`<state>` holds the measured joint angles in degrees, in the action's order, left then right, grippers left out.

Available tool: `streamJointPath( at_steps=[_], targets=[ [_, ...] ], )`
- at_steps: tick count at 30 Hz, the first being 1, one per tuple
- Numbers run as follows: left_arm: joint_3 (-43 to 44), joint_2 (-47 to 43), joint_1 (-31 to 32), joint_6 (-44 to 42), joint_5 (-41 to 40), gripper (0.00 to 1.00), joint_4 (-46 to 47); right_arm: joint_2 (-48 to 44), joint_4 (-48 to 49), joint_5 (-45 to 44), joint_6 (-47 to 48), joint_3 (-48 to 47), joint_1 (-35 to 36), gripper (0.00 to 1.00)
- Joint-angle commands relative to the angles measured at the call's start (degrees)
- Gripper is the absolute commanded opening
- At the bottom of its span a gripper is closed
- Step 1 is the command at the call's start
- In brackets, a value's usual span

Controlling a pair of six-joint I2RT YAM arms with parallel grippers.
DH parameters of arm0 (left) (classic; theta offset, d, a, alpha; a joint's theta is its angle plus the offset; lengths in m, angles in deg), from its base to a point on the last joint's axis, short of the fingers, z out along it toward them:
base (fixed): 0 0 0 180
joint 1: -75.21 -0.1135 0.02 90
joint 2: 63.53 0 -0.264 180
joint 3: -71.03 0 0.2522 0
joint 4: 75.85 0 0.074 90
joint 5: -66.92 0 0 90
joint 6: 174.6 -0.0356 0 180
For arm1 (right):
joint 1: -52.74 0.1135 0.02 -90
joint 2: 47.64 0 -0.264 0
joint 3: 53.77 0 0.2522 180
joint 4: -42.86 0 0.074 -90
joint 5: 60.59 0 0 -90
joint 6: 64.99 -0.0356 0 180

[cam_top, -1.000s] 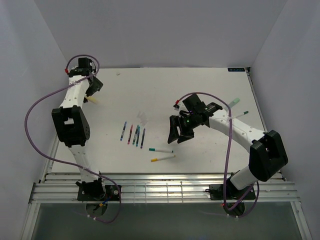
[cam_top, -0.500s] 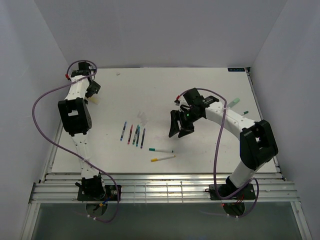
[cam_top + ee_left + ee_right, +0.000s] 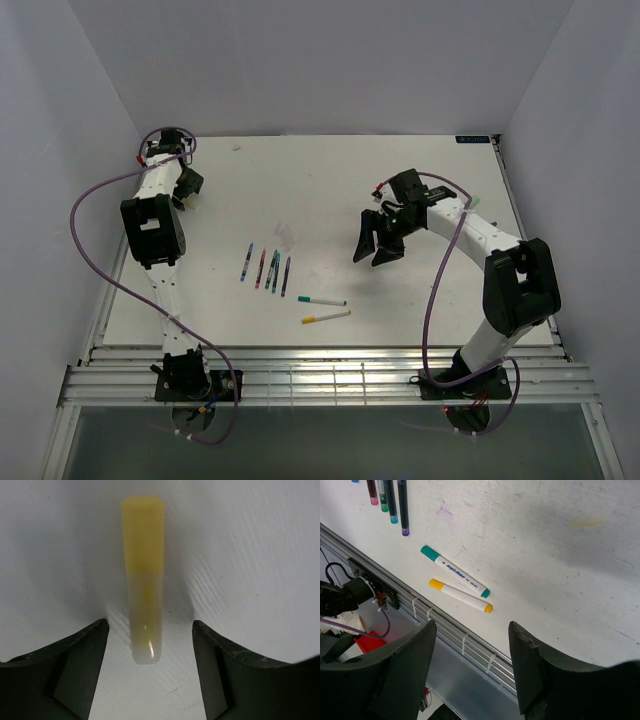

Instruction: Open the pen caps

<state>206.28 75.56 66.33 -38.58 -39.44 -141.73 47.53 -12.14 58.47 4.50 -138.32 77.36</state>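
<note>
Dead ahead of left end effector [image 3: 149, 630], between its wide, untouching jaws: yellow highlighter [image 3: 143, 575], long axis pointing straight away — right end effector [image 3: 471, 627] wide, empty, well apart.

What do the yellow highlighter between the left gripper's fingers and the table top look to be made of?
Yellow highlighter: probably plastic; opaque matte yellow end, paler translucent barrel with a glossy glint. Table top: perhaps painted or laminated board; white, matte, finely scratched and smudged.

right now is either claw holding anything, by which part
Nothing is held. The left claw stands open around a yellow highlighter, not touching it; the right claw is open and empty.
</note>
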Motion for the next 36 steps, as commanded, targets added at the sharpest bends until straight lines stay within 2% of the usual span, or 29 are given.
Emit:
streamJointPath(
  at_steps=[1,3,4,7,9,10,11,14,20,23,28,30,31,36],
  targets=[
    [-0.9,-0.92,-0.26,-0.23,-0.51,0.74,-0.53,-2.19,-0.78,0.56,1.09,1.17,-0.89,0.66],
    [-0.29,0.12,-0.26,-0.67,-0.78,0.7,-1.67,-2.54,-0.78,0.65,1.09,1.26,-1.07,0.65],
    [-0.03,0.39,-0.26,-1.97,-0.69,0.64,-1.85,-2.71,-0.78,0.65,1.09,1.18,-1.07,0.65],
    [-0.03,1.45,-0.26,-2.78,-1.65,0.61,-3.69,-3.33,-0.87,0.3,0.91,1.0,-1.42,0.65],
    [-0.9,1.63,-0.26,-3.57,-1.66,0.53,-4.13,-3.77,-1.04,0.03,0.83,0.91,-1.51,0.65],
    [-1.6,1.45,-0.26,-3.83,-1.83,0.49,-4.13,-3.94,-1.13,-0.05,0.74,0.82,-1.51,0.65],
    [-2.74,1.36,-0.26,-4.09,-1.83,0.39,-4.05,-4.47,-1.22,-0.14,0.74,0.91,-1.59,0.65],
    [-4.15,0.57,-0.26,-4.62,-1.48,0.22,-3.96,-5.44,-1.57,-0.32,0.65,1.26,-1.77,0.64],
    [-6.79,-4.16,-0.17,-4.89,-0.87,0.01,-3.26,-8.07,-2.45,-1.2,0.82,1.88,-1.77,0.64],
    [-8.64,-7.33,0.18,-4.89,0.18,0.0,-3.25,-9.04,-3.15,-0.94,1.0,1.7,-1.68,0.64],
    [-12.33,-18.31,3.25,-4.79,5.8,0.0,-3.08,-11.06,-3.94,0.73,1.09,0.74,-1.95,0.64],
    [-14.43,-21.65,7.11,-5.5,7.65,0.0,-3.16,-11.42,-4.2,2.66,0.74,0.39,-1.95,0.64],
    [-15.22,-25.23,10.96,-5.76,9.14,0.0,-3.34,-11.59,-3.86,3.37,0.48,0.47,-1.95,0.64],
    [-26.29,-39.04,20.38,-5.68,15.37,0.0,-0.98,-11.24,-1.66,7.58,-1.63,-0.75,-1.95,0.64]
  ],
)
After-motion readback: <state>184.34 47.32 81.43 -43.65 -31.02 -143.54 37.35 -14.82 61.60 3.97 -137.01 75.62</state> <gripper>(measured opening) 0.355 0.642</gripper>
